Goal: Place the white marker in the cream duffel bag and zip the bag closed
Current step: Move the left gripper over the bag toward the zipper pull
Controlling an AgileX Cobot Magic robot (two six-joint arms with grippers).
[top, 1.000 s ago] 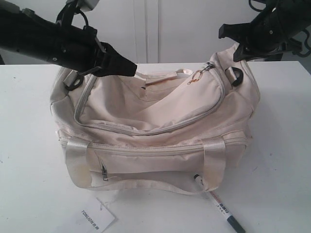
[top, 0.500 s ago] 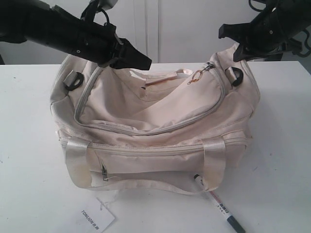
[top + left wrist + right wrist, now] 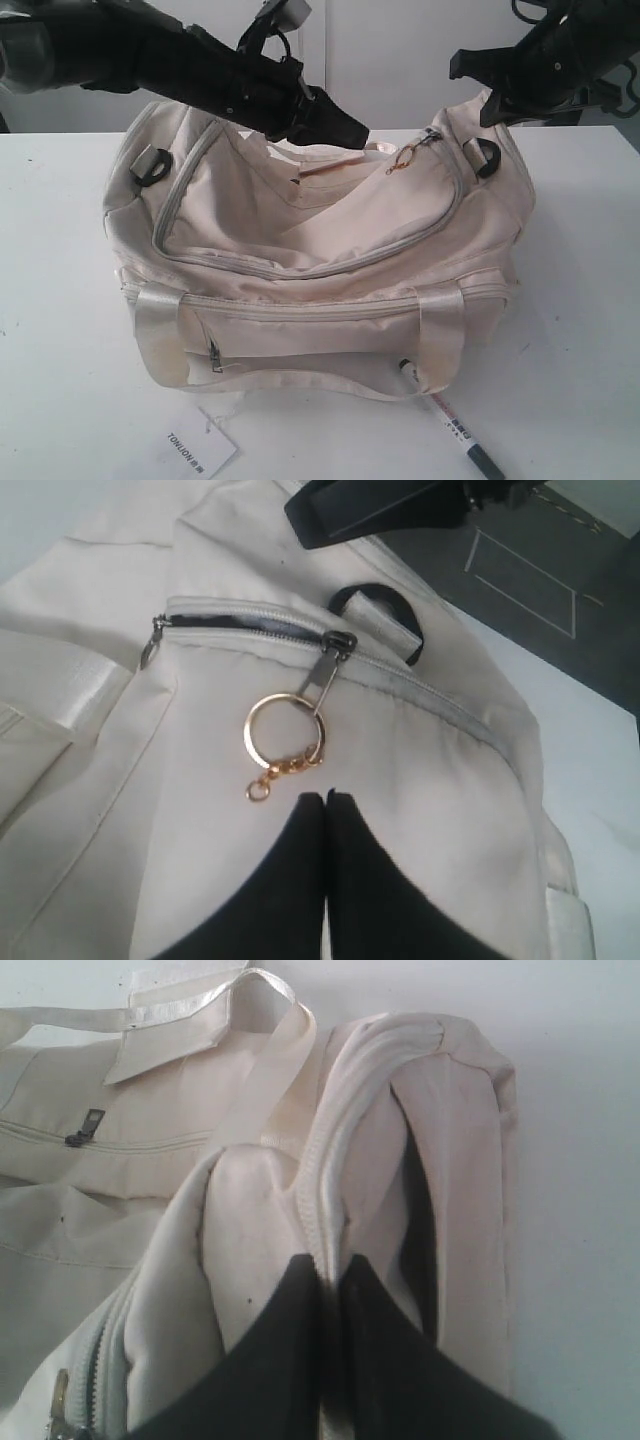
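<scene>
The left gripper (image 3: 326, 798), jaws pressed together on nothing, hovers just short of the gold zipper ring (image 3: 285, 730) atop the cream duffel bag (image 3: 320, 250). The right gripper (image 3: 330, 1272) pinches the bag's end seam. The white marker (image 3: 452, 424) lies on the desk (image 3: 60, 300) against the bag's front.

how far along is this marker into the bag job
Nothing finished yet: the white marker lies on the table in front of the cream duffel bag. In hand: the right gripper pinches the bag's end, and the left gripper, shut and empty, points at the gold zipper pull. To do: bagging the marker, zipping up.
</scene>
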